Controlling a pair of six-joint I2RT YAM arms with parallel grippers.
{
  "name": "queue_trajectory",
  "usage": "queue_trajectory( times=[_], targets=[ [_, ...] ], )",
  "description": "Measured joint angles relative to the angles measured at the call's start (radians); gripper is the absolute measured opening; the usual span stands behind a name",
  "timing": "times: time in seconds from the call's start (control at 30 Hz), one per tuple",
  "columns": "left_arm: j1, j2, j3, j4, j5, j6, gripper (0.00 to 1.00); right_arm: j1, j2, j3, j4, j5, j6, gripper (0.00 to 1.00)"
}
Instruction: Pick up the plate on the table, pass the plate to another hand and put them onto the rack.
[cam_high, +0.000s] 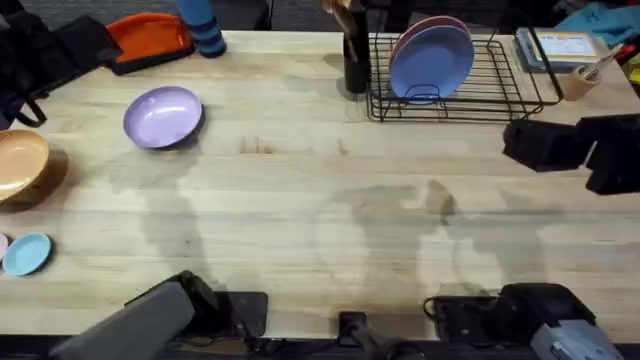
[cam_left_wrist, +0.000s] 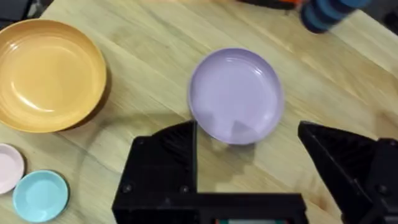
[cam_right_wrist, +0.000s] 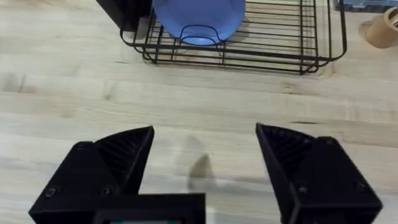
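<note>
On the far right of the wooden counter (cam_high: 330, 200), the black wire rack (cam_high: 500, 85) holds two plates standing upright in its slots: a periwinkle-blue plate (cam_high: 432, 60) in front and a pink plate (cam_high: 440, 22) just behind it, touching or nearly so. The rest of the rack's slots stand bare. The right claw (cam_right_wrist: 205, 158) hangs above open planks with its fingers spread wide, the rack well ahead of it and the blue plate (cam_right_wrist: 199, 17) at the rack's near-left end. A dark upright container (cam_high: 356, 60) sits just beside the rack's left edge, and a tan cup (cam_high: 580, 82) stands off its right side.

The lavender plate (cam_left_wrist: 236, 94) lies flat on the counter, just ahead of the left claw (cam_left_wrist: 249, 149), whose two black fingers are spread wide, one at the plate's near rim and one off to its side, neither gripping it. Three more dishes lie to that claw's left: one larger orange bowl (cam_left_wrist: 46, 74), one small pale-blue saucer (cam_left_wrist: 40, 194) and one small pink saucer (cam_left_wrist: 9, 168), the two saucers just beside each other. All four are empty. A blue ribbed cup (cam_high: 203, 25) stands beyond the lavender plate at the counter's far edge.
</note>
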Motion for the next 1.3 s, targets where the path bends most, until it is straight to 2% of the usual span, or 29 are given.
queue_trajectory(
  times=[0.1, 0.13, 0.23, 0.43, 0.47, 0.93, 1.1, 1.3],
  targets=[
    [0.03, 0.067, 0.0, 0.028, 0.0, 0.0, 0.993, 0.0, 0.0, 0.0, 0.0, 0.0, 0.0, 0.998],
    [0.05, 0.14, 0.0, 0.044, 0.0, 0.0, 0.993, 0.0, 0.0, 0.0, 0.0, 0.0, 0.0, 0.998],
    [0.069, 0.241, 0.0, 0.047, 0.004, 0.0, 0.993, 0.0, 0.0, 0.0, 0.0, 0.0, -0.003, 0.998],
    [0.078, 0.344, 0.0, 0.087, 0.008, 0.0, 0.993, 0.0, 0.0, 0.0, 0.0, 0.0, -0.003, 0.998],
    [0.078, 0.398, 0.0, 0.114, 0.008, 0.0, 0.993, 0.0, 0.0, 0.0, 0.0, 0.0, -0.003, 0.998],
    [0.08, 0.616, 0.002, 0.197, 0.003, 0.0, 0.993, 0.0, 0.0, 0.0, 0.0, 0.0, -0.003, 0.998],
    [0.08, 0.62, 0.009, 0.201, 0.004, 0.0, 0.993, 0.0, 0.0, 0.0, -0.001, 0.0, -0.003, 0.998],
    [0.084, 0.623, 0.01, 0.205, -0.008, 0.0, 0.796, 0.0, 0.0, 0.0, -0.001, 0.0, -0.003, 0.998]
  ],
)
